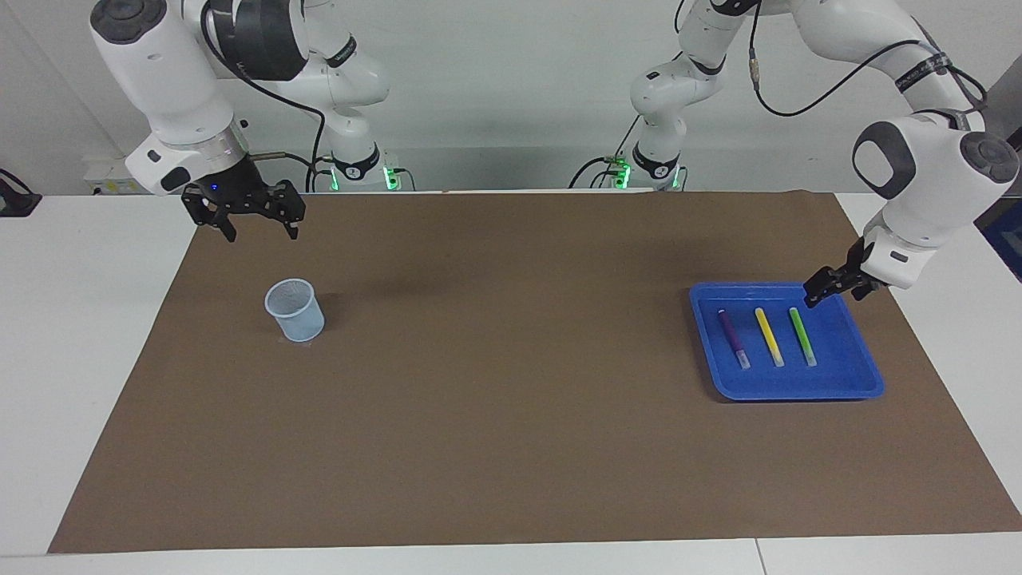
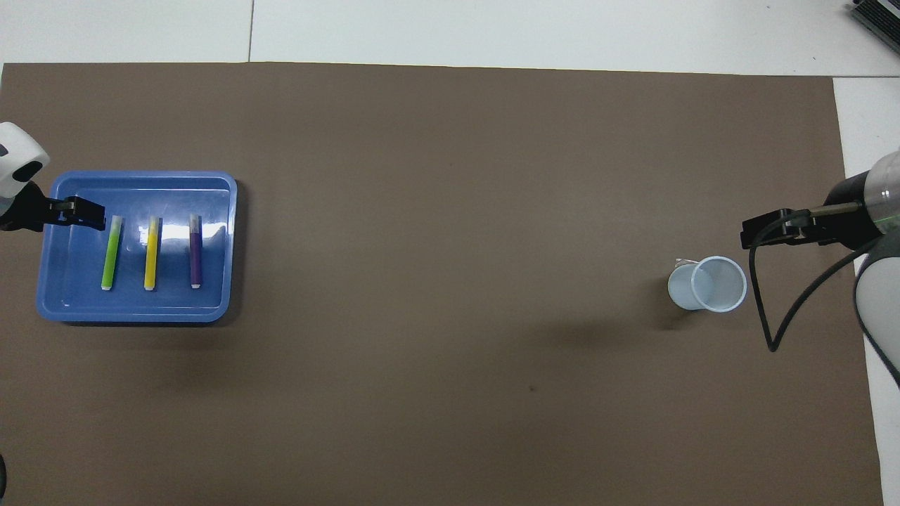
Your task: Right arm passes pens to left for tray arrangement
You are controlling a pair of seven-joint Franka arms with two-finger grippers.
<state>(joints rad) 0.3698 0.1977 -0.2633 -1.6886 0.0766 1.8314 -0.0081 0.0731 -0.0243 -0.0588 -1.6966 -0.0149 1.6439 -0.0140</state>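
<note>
The left gripper [image 1: 830,289] hangs released and empty over the robot-side corner of the blue tray [image 1: 866,375], just beside the green pen [image 1: 802,336]. The green, yellow [image 1: 770,337] and purple [image 1: 733,339] pens lie side by side in the tray, apart, long axes running toward and away from the robots, whitish ends farther out. The right gripper [image 1: 255,222] waits released above the counter [image 1: 511,447], near the pale mesh cup [image 1: 295,310].

No text, label, brand, number or sign could be read anywhere in either view (a dark band on each arm carried pale marks, but they were too small to make out).
</note>
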